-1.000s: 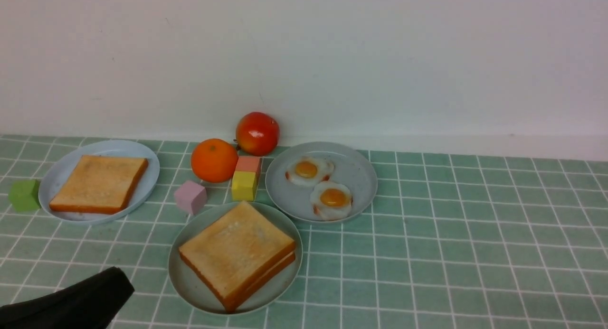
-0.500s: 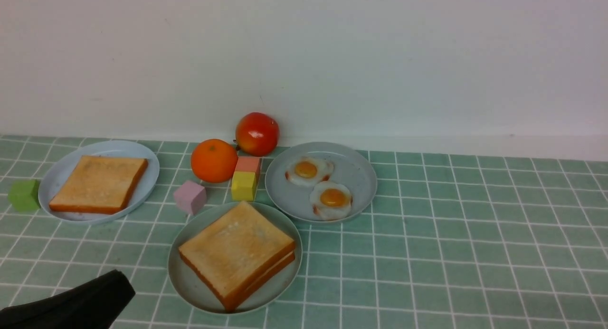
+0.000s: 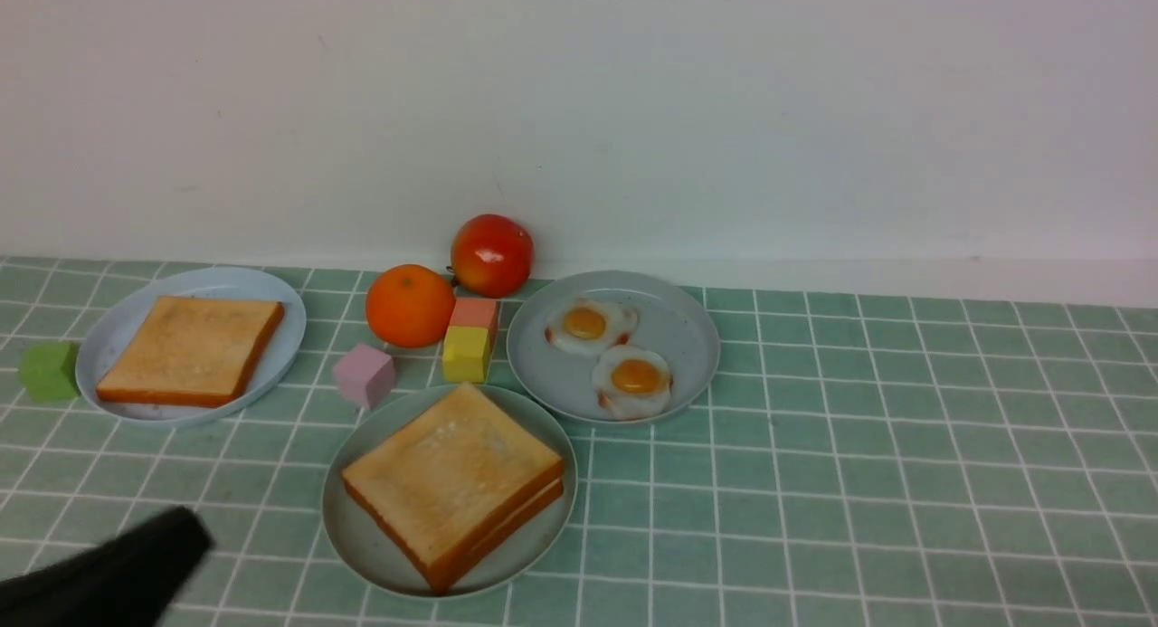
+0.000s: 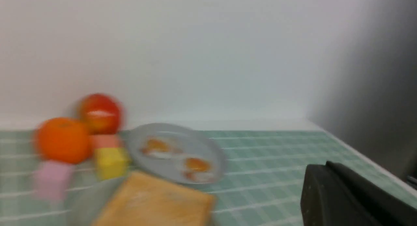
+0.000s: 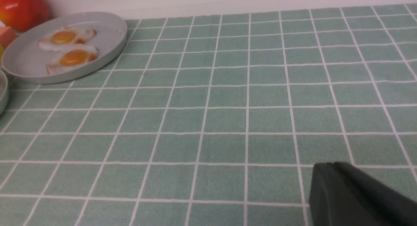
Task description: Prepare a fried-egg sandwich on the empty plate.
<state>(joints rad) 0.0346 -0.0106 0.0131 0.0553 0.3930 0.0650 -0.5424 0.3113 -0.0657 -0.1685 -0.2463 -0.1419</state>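
Note:
Two golden toast slices (image 3: 452,482) lie stacked on the pale mint-green plate (image 3: 362,555) at front centre; any egg between them is hidden. The stack also shows, blurred, in the left wrist view (image 4: 156,203). My left gripper (image 3: 181,523) is shut and empty, high at the near left, apart from the plate; it also shows in its wrist view (image 4: 321,167). My right gripper (image 5: 329,167) is shut and empty over bare tiles, out of the front view.
A grey-blue plate (image 3: 688,337) behind holds two loose fried eggs (image 3: 633,380). A pale blue plate (image 3: 262,283) at the left holds one toast slice (image 3: 190,348). An orange (image 3: 409,305), a red apple (image 3: 491,254) and pink (image 3: 364,375), yellow (image 3: 466,354) and green (image 3: 47,370) cubes stand around.
My left gripper has drawn back towards the near left corner, further from the mint-green plate. Nothing on the table has moved.

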